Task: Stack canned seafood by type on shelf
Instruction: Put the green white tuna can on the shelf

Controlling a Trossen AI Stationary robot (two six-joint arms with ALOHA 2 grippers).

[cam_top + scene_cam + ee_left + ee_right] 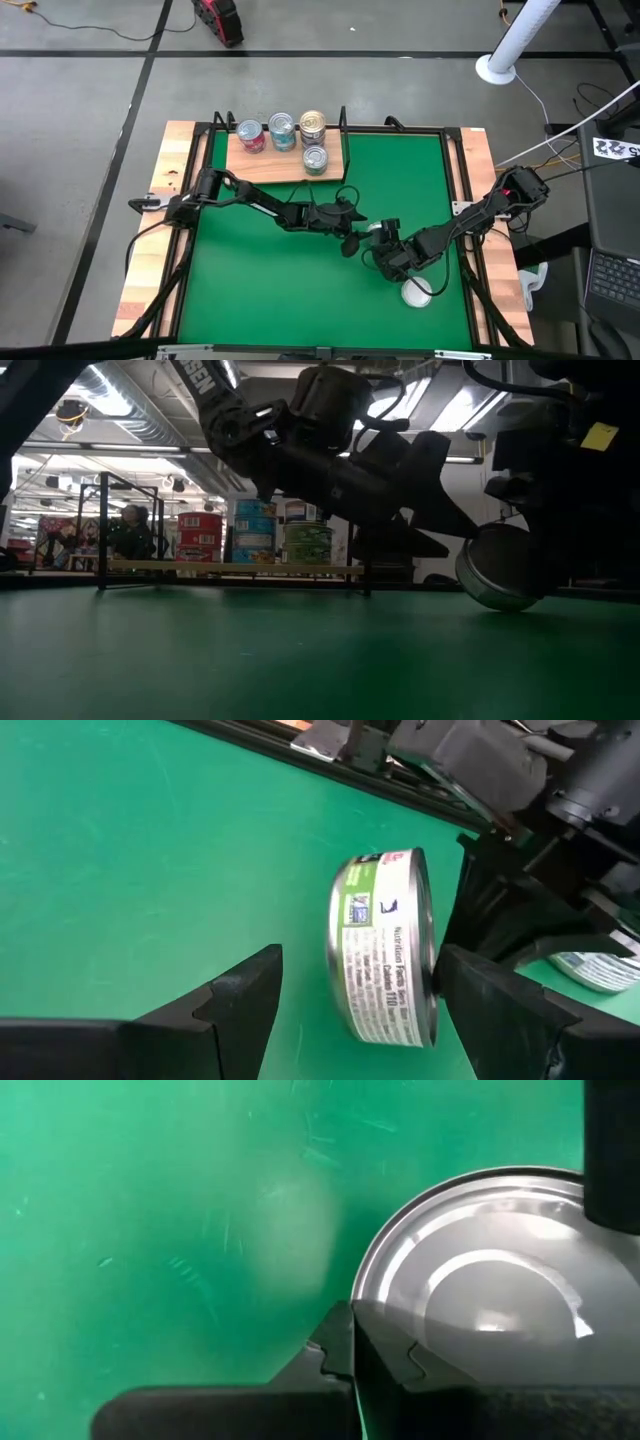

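One tin (385, 952) on edge is framed by the open left tool (350, 1000). The right tool (392, 262) is closed beside it. More than four tins (283, 132) are counted on the shelf (270, 165), and one more (417, 292) on the mat (300, 290).

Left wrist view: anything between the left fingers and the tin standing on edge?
Nothing visible. The tin stands on edge in the gap between the open left fingers, with only bare green mat on its base side. The shut right fingers sit at its lid side, close to the other left finger, so that side looks crowded.
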